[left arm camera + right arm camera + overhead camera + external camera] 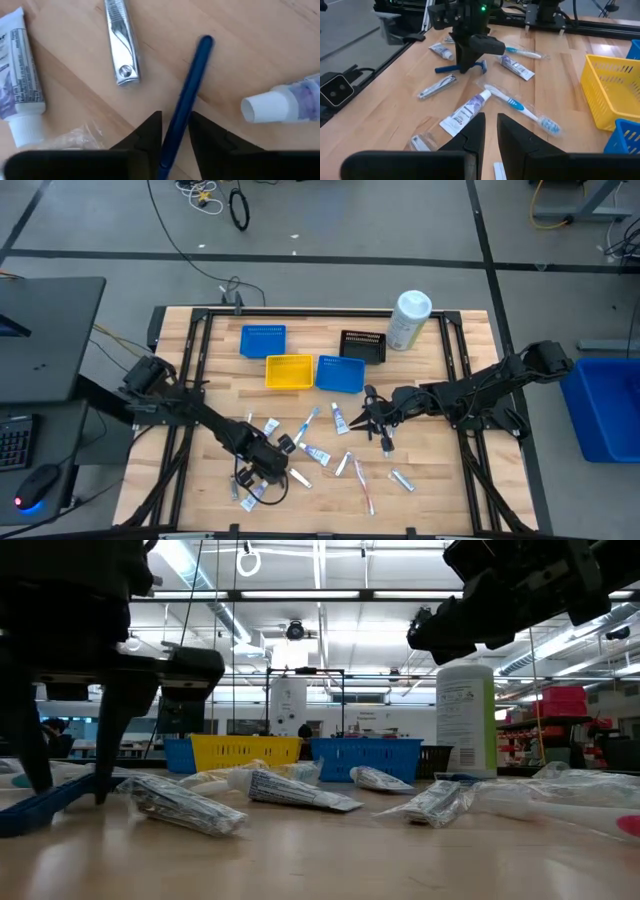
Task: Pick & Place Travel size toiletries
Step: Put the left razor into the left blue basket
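Wooden slats make up the table (450,490), with blue, yellow and black bins (287,371) lined along its far side and a tall white canister (409,320) beside them. Scattered across the near half lie the travel size toiletries (318,452): mini tubes, toothbrushes and small packets.

At the front, the left gripper (262,464) stands low over this scatter, its fingers (145,135) set either side of a slim blue razor handle (186,102), close against it; whether they already pinch it firmly is hard to judge. A metal nail clipper (120,42) and a white tube (280,102) lie just beside. The right gripper (378,420) hovers near the table's middle, fingers slightly apart and empty.

By the look of it, the pick step is in hand. Next the left fingers need to close fully on the handle, lift it clear of its neighbours, and carry it toward a bin.
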`<state>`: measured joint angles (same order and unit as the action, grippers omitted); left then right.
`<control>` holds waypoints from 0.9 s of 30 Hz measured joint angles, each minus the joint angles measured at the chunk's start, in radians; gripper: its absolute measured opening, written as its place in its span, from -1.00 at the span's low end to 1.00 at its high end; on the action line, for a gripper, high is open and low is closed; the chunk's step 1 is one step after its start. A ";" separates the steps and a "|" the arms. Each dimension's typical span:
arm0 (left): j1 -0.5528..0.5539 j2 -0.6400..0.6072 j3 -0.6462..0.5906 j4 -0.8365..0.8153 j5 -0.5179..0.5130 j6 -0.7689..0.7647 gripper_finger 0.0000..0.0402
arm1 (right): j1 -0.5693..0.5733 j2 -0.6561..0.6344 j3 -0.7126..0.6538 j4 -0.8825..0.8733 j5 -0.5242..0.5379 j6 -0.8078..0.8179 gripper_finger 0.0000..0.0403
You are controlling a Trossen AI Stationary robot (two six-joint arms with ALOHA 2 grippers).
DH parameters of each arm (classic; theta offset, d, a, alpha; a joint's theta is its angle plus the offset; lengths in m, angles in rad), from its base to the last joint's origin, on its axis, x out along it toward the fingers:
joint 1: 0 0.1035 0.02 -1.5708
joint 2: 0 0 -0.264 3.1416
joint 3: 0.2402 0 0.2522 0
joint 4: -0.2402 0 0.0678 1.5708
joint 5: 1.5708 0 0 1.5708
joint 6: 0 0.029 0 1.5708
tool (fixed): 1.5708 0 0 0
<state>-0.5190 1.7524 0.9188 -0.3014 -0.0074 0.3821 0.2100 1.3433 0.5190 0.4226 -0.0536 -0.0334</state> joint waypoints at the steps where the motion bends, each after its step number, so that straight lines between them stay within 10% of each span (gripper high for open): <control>1: 0.000 0.001 0.003 -0.005 -0.002 0.006 -0.61 | 0.000 0.000 0.000 -0.003 0.000 0.000 -0.72; 27: -0.031 -0.097 0.149 -0.265 -0.242 -0.349 -0.75 | 0.000 0.000 0.000 -0.026 -0.003 0.008 -0.73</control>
<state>-0.5500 1.6556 1.0678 -0.5667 -0.2492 0.0326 0.2100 1.3434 0.5190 0.3965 -0.0566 -0.0252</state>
